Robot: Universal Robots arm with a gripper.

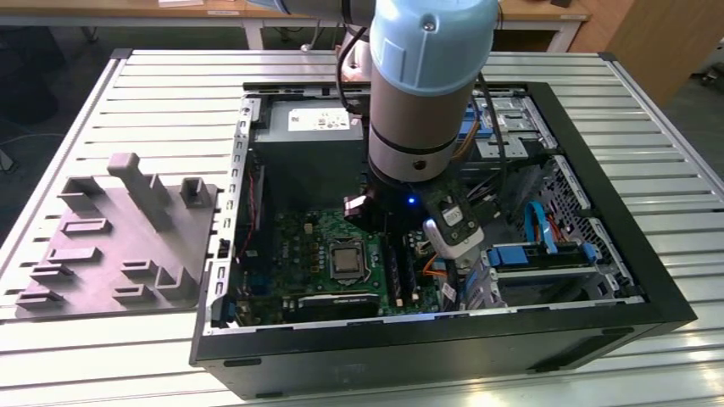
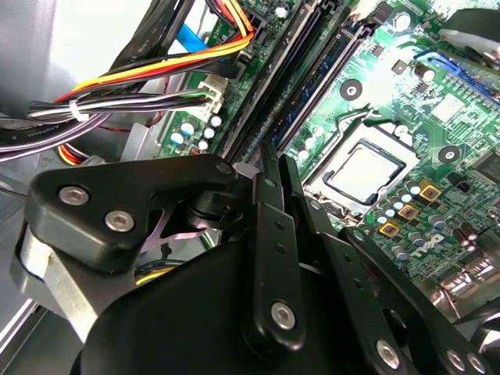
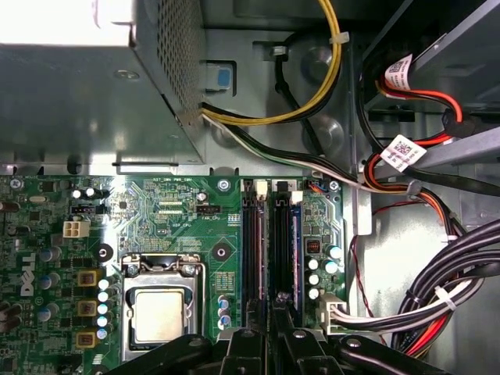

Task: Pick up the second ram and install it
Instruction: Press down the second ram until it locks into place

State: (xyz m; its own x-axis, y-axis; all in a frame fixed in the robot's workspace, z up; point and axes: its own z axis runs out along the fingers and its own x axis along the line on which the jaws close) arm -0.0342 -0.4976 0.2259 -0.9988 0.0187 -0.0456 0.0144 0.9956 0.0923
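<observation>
Gripper: black linkage gripper [image 3: 273, 332], fingers closed together above the slots.
Ram: blue-green stick [image 3: 295, 250] seated in green motherboard [image 3: 168, 207] slot.
Progress: judged installed.

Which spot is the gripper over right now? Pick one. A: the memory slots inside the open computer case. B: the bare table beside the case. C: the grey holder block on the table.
A: in the first wrist view the gripper sits right over the long black memory slots on the green motherboard, inside the computer case.
</observation>
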